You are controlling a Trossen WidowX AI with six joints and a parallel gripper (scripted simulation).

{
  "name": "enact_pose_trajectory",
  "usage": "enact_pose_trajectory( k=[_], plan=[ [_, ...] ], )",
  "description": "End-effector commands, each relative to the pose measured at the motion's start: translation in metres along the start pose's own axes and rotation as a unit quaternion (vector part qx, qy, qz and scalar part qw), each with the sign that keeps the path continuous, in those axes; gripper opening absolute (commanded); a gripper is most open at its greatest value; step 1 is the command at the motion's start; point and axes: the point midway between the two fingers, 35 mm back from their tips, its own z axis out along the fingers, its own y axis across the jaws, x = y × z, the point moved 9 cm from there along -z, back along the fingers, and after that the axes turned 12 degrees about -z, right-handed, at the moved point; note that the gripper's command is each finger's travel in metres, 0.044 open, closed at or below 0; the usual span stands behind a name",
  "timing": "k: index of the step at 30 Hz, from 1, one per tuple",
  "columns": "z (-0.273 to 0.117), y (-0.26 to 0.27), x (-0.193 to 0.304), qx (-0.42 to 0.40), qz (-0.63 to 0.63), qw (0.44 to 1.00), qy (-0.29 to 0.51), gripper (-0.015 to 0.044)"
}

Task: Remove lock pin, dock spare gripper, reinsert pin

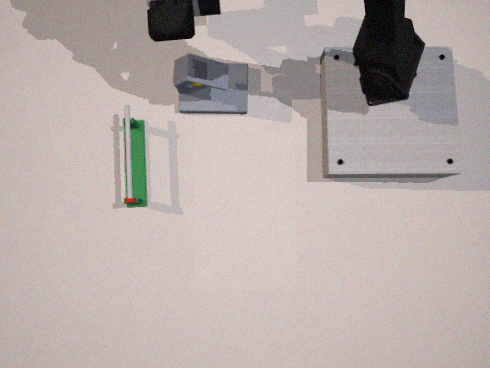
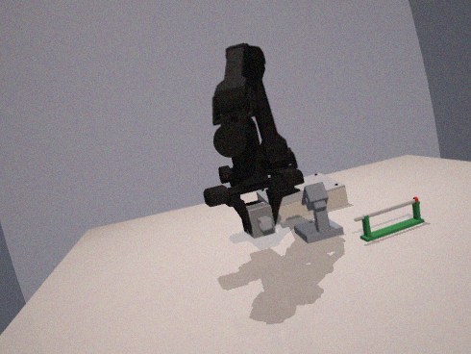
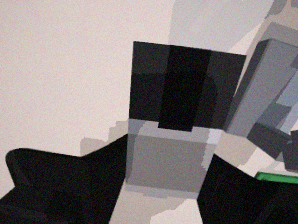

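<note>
My gripper (image 2: 262,222) (image 3: 160,138) is shut on the spare gripper, a grey block (image 2: 254,213) (image 3: 165,172) with a black part (image 3: 147,95) and a pale spigot (image 2: 265,224). It holds it beside the mount. The mount's base (image 1: 215,104) (image 2: 319,233) is flat on the table; its tilted socket (image 1: 181,70) (image 2: 315,192) (image 3: 257,77) is on a post and has no pin through it. The lock pin (image 1: 128,160) (image 2: 389,210), pale with a red head (image 1: 130,200) (image 2: 415,199), lies across the green rack (image 1: 139,165) (image 2: 394,230).
A large pale block (image 1: 390,140) (image 2: 336,197) with dark corner holes stands beyond the mount in the exterior view, under part of the black arm. A strip of the green rack (image 3: 277,177) shows low at the right of the wrist view.
</note>
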Motion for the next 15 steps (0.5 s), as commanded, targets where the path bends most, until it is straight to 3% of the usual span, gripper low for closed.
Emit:
enact_pose_trajectory(
  k=[1,15],
  plan=[
    [0.01,0.0,0.0,-0.001,0.004,1.0,0.0,0.0],
    [0.035,0.0,0.0,-0.001,0.004,1.0,0.0,0.0]
  ],
)
